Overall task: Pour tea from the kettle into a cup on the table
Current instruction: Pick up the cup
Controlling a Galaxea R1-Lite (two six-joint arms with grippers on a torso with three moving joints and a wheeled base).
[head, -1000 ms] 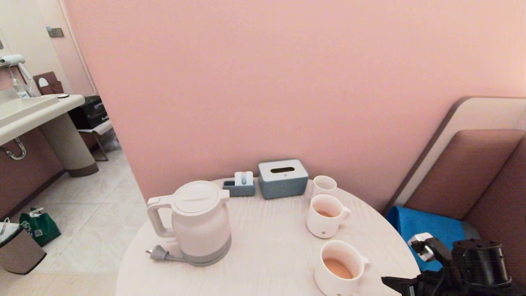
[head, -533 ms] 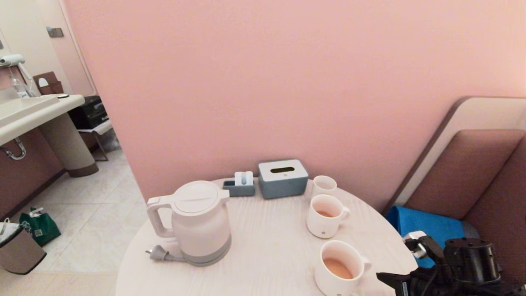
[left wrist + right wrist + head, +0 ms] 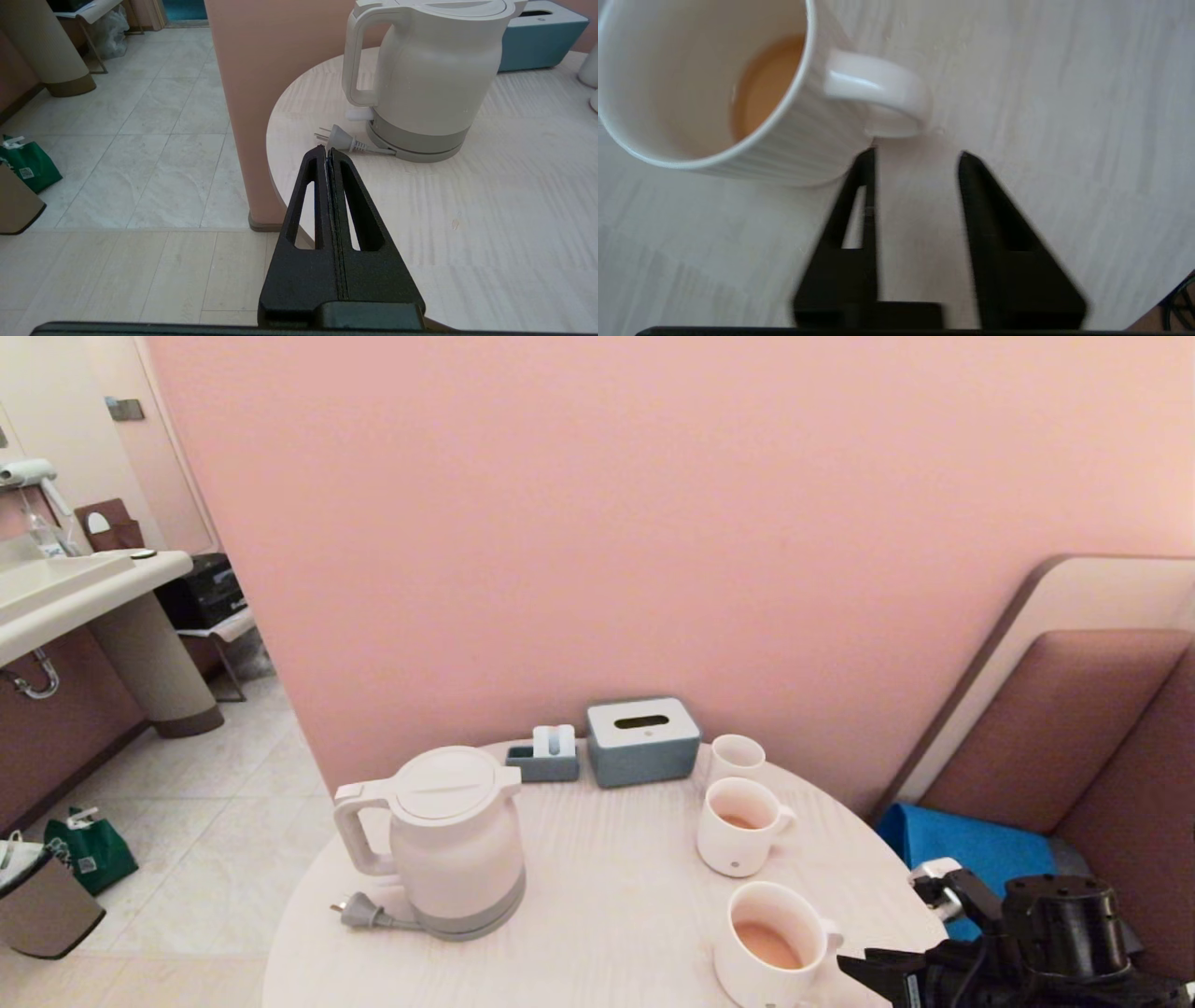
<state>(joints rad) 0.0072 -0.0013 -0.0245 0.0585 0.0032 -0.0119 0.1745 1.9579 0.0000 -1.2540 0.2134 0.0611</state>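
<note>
The kettle [image 3: 455, 840] stands upright on the table [image 3: 607, 905], long axis vertical, its loop handle turned toward the table's left edge and its spout side toward the mugs; the grey plug [image 3: 359, 912] lies flat on the tabletop beside its base, prongs pointing away from the kettle. The left gripper [image 3: 326, 151], fingers pressed flat together with nothing between them, hangs level outside the table's left rim, tips aimed at the plug, with the kettle just beyond. This gripper is out of the head view; only its wrist view shows it. The right gripper [image 3: 915, 156] is spread, holding nothing, tilted down over the tabletop with its 2 fingertips just short of the handle of the cup [image 3: 724, 88], which points back at the gap between them. The head view shows that arm low at the table's near right edge, tips toward the near cup [image 3: 772, 943]. Tea [image 3: 766, 84] lies shallow in the cup. A second mug [image 3: 738, 826] stands farther beyond.
</note>
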